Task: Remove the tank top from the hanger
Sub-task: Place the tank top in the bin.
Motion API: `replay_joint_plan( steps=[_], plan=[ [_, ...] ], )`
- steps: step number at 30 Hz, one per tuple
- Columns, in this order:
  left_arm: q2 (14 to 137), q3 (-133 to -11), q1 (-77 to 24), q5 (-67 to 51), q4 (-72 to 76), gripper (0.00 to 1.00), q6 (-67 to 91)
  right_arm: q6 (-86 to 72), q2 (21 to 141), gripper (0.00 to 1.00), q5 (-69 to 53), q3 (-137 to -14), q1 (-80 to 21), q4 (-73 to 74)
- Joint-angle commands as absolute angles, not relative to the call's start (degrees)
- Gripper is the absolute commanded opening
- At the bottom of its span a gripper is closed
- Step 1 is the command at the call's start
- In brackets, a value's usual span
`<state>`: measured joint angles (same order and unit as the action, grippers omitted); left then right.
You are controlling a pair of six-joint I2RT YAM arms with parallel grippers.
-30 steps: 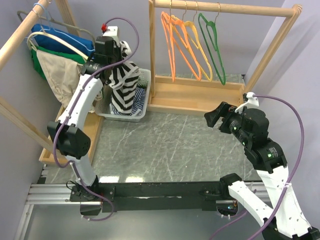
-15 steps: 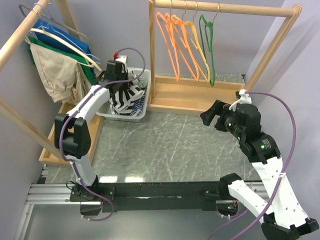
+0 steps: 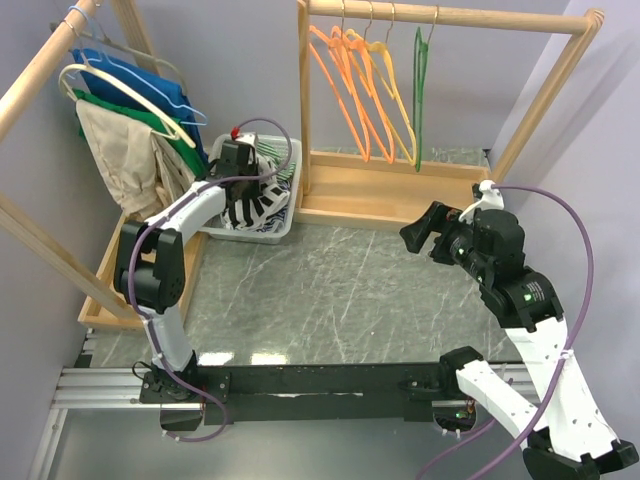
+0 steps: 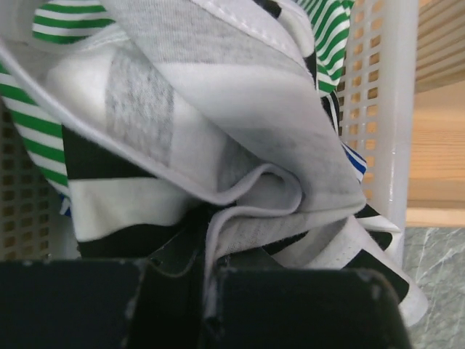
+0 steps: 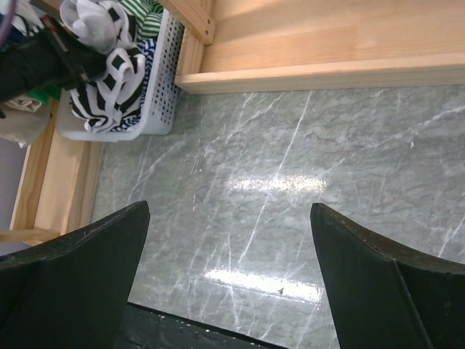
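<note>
The black-and-white striped tank top point(image 3: 256, 200) lies bunched in the white basket point(image 3: 283, 226), with no hanger in it. My left gripper point(image 3: 243, 190) is down in the basket and shut on a fold of that tank top point(image 4: 218, 131); the cloth edge runs between the closed fingers point(image 4: 167, 291). My right gripper point(image 3: 412, 235) hangs open over the marble table, well right of the basket, with nothing between its fingers point(image 5: 87, 254). From the right wrist, the tank top point(image 5: 109, 94) shows at the top left. A green hanger point(image 3: 418, 80) hangs bare on the right rail.
Orange and yellow hangers point(image 3: 350, 85) hang beside the green one on the wooden rack point(image 3: 450, 17). The left rack point(image 3: 40, 75) holds blue, green and beige garments point(image 3: 115, 160). Green-striped clothing point(image 4: 43, 145) also fills the basket point(image 4: 378, 109).
My left gripper has come down from above the basket into it, taking the tank top along. The green hanger has swung edge-on. The right arm shifted slightly left.
</note>
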<state>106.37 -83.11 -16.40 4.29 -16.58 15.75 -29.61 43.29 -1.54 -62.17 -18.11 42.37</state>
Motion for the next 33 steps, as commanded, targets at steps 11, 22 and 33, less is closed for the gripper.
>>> replay_joint_plan(
  steps=[11, 22, 33],
  plan=[
    [103.98, -80.42, -18.54, 5.44, -20.29, 0.52, 17.84, -30.32, 40.43, 1.00, -0.88, -61.70, -17.93, 42.19],
    [92.91, -80.95, -20.74, 7.47, -23.20, 0.99, 17.22, -30.06, 39.11, 1.00, 2.54, -61.96, -17.93, 43.94],
    [79.65, -73.83, -27.94, 6.59, -23.12, 0.96, 21.09, -30.15, 38.06, 1.00, 5.36, -60.29, -17.93, 43.68]
  ],
)
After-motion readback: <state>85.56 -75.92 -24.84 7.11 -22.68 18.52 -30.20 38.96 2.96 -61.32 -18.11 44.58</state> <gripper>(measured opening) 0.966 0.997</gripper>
